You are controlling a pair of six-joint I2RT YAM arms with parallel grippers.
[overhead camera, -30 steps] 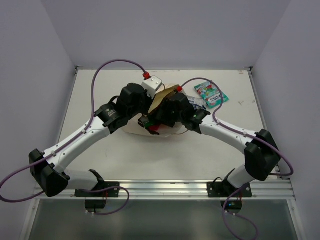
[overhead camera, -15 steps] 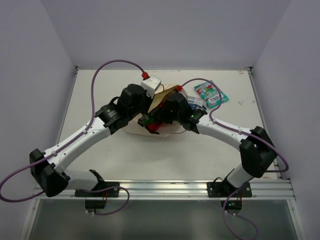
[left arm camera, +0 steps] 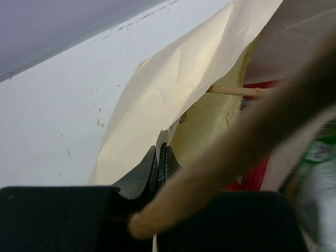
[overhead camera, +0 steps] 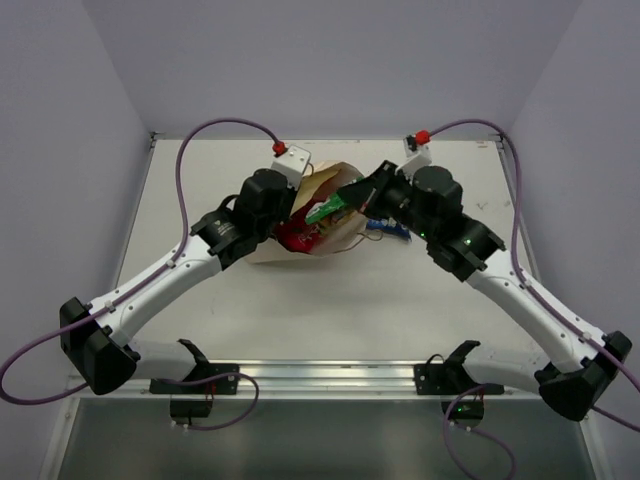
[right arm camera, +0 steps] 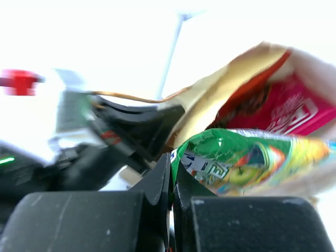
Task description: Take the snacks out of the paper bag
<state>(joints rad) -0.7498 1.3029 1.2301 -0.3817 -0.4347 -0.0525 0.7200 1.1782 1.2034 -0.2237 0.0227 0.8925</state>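
The cream paper bag [overhead camera: 330, 240] lies mid-table with its mouth open. My left gripper [overhead camera: 293, 207] is shut on the bag's upper edge [left arm camera: 161, 152], which stands thin between the black fingers [left arm camera: 142, 176]. A twisted handle [left arm camera: 252, 142] crosses close and blurred in front. My right gripper [overhead camera: 347, 200] is shut on a corner of the green snack packet [overhead camera: 322, 211], hanging just above the bag's mouth. In the right wrist view the green packet [right arm camera: 247, 163] sticks out from the gripper [right arm camera: 172, 163]. A pink-red snack bag [right arm camera: 286, 113] [overhead camera: 295, 237] lies inside the paper bag [right arm camera: 231, 86].
A small blue pack [overhead camera: 386, 226] lies on the table right of the bag, partly under my right arm. The left wrist's white camera block [overhead camera: 293, 160] sits just behind the bag. Table walls rise at the left, back and right.
The right jaws closed on the green packet inside the bag, then the right arm drew back up and to the right with it. The left gripper kept hold of the bag edge.
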